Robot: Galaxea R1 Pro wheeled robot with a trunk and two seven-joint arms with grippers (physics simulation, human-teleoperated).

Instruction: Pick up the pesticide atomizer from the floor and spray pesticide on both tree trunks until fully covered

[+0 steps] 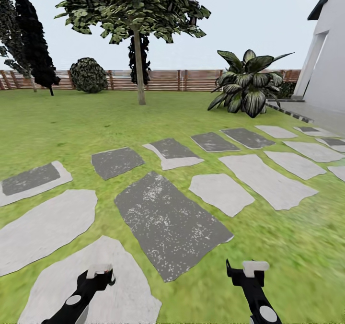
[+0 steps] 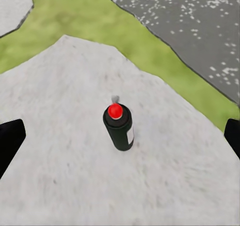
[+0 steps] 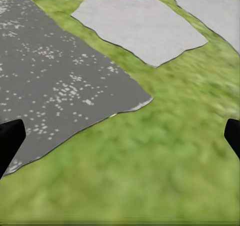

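Observation:
The pesticide atomizer (image 2: pixel 118 128), a small dark bottle with a red cap and a white mark on its side, stands upright on a pale stone slab (image 2: pixel 60 136). My left gripper (image 2: pixel 120 141) hovers above it, open, with its black fingers (image 2: pixel 10 142) wide apart on either side and not touching it. In the head view the left gripper (image 1: pixel 98 272) hangs over the pale slab (image 1: pixel 120 295) at the bottom left. My right gripper (image 1: pixel 249 269) is open over grass (image 3: pixel 150 166) with nothing between its fingers. A tree (image 1: pixel 139 70) with a bare grey-brown trunk stands on the far lawn.
Grey and pale stepping stones (image 1: pixel 167 218) cross the lawn. A broad-leaved palm (image 1: pixel 247 86) and a white house wall (image 1: pixel 328 65) are at the right. A brown slat fence (image 1: pixel 167 80) closes the back, with a round bush (image 1: pixel 88 75) and dark columnar trees (image 1: pixel 33 46) at the left.

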